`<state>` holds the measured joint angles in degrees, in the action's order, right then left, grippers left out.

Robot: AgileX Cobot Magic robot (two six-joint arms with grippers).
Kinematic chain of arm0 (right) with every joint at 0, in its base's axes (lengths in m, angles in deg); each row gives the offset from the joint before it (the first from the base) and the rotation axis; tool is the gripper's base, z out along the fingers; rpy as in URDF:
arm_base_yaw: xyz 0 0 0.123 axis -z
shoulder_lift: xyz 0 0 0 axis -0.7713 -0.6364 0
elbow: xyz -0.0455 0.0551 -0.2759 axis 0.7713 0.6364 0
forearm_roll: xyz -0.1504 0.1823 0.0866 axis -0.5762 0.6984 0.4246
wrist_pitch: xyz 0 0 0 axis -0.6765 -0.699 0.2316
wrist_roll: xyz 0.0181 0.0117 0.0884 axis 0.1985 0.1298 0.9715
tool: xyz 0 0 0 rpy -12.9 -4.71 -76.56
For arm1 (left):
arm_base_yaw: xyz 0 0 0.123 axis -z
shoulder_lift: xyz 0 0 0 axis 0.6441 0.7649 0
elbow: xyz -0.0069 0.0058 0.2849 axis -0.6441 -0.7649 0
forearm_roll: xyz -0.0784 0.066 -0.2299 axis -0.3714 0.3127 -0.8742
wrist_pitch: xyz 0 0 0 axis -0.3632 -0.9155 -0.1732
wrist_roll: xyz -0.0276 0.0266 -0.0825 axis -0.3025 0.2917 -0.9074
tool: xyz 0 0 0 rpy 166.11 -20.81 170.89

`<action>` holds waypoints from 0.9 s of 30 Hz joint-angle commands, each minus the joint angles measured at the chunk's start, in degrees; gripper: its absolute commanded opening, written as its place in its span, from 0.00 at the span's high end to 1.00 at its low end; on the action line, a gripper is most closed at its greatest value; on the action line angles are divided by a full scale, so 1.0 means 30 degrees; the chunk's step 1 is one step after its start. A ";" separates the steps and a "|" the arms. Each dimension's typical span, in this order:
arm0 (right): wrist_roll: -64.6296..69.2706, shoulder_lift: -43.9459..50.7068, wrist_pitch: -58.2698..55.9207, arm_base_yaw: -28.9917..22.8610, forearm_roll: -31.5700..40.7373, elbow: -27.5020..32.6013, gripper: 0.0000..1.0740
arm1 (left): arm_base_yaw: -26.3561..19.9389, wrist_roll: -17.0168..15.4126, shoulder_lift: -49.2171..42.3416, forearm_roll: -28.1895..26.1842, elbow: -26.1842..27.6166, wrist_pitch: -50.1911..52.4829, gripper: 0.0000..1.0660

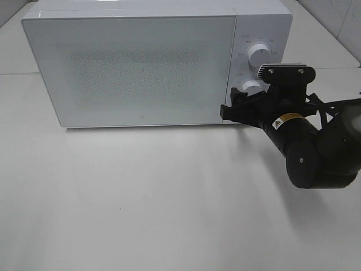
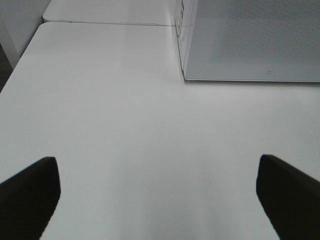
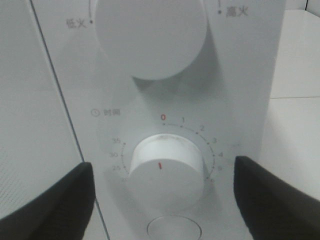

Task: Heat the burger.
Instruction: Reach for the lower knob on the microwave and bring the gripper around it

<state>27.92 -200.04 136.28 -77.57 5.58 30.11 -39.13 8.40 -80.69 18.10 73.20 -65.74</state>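
Note:
The burger is out of view; the white microwave (image 1: pixel 141 68) stands with its door shut. My right gripper (image 1: pixel 240 101) is at the control panel, open, with a black finger (image 3: pixel 50 200) on either side of the lower timer knob (image 3: pixel 167 175) and a gap to it on both sides. The knob's red mark points up, slightly left of the red 0. Above it is the larger power knob (image 3: pixel 150 35). My left gripper (image 2: pixel 159 200) hangs open over bare table (image 2: pixel 125 125), in front of the microwave's left corner (image 2: pixel 185 75), holding nothing.
The microwave fills the back of the white table (image 1: pixel 141 197). A round button (image 3: pixel 174 229) sits under the timer knob. The right arm's black body (image 1: pixel 316 152) hangs over the table's right side. A seam (image 2: pixel 100 22) runs across the table to the left of the microwave.

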 commanded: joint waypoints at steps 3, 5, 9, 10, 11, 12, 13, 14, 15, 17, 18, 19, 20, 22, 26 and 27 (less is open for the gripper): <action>-0.0306 0.0019 0.1146 -0.0019 -0.0095 -0.0439 0.29 | -0.0019 -0.0153 -0.0191 -0.0038 0.0038 -0.0076 0.05; -0.0325 0.0019 0.1108 -0.0019 -0.0076 -0.0630 0.29 | -0.0019 -0.0153 -0.0191 -0.0038 0.0038 -0.0076 0.05; -0.0325 0.0000 0.1031 -0.0019 -0.0076 -0.0859 0.29 | -0.0019 -0.0153 -0.0191 -0.0038 0.0038 -0.0076 0.05; -0.0325 0.0000 0.1031 -0.0019 -0.0076 -0.0859 0.29 | -0.0019 -0.0153 -0.0191 -0.0038 0.0038 -0.0076 0.05; -0.0325 0.0000 0.0955 -0.0019 -0.0057 -0.0859 0.29 | -0.0019 -0.0153 -0.0191 -0.0038 0.0038 -0.0076 0.05; -0.0325 0.0000 0.0955 -0.0019 -0.0057 -0.0859 0.29 | -0.0019 -0.0153 -0.0191 -0.0038 0.0038 -0.0076 0.05; -0.0325 0.0000 0.0898 -0.0019 -0.0038 -0.0859 0.29 | -0.0019 -0.0153 -0.0191 -0.0038 0.0038 -0.0076 0.05; -0.0363 0.0000 0.0898 -0.0019 -0.0038 -0.0859 0.29 | -0.0019 -0.0153 -0.0191 -0.0038 0.0038 -0.0076 0.05; -0.0363 0.0000 0.0898 -0.0019 -0.0038 -0.0859 0.29 | -0.0019 -0.0153 -0.0191 -0.0038 0.0038 -0.0076 0.05; -0.0382 0.0000 0.0898 -0.0019 -0.0038 -0.0859 0.29 | -0.0019 -0.0153 -0.0191 -0.0038 0.0038 -0.0076 0.05; -0.0382 0.0000 0.0898 -0.0019 -0.0038 -0.0859 0.29 | -0.0019 -0.0153 -0.0191 -0.0038 0.0038 -0.0076 0.05; -0.0477 0.0000 0.0898 -0.0019 -0.0038 -0.0859 0.30 | -0.0019 -0.0153 -0.0191 -0.0038 0.0038 -0.0076 0.05; -0.0535 0.0000 0.0898 -0.0019 -0.0038 -0.0859 0.31 | -0.0019 -0.0153 -0.0191 -0.0038 0.0038 -0.0076 0.05; -0.0535 0.0000 0.0898 -0.0019 -0.0038 -0.0859 0.34 | -0.0019 -0.0153 -0.0191 -0.0038 0.0038 -0.0076 0.05; -0.0554 0.0000 0.0859 -0.0019 -0.0019 -0.0936 0.41 | -0.0019 -0.0153 -0.0191 -0.0038 0.0038 -0.0076 0.05; -0.0688 0.0000 0.0649 -0.0019 -0.0019 -0.1089 0.49 | -0.0019 -0.0153 -0.0191 -0.0038 0.0038 -0.0076 0.05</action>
<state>26.83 -200.09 135.94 -77.75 6.32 28.34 -39.13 8.40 -80.69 18.10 73.20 -65.74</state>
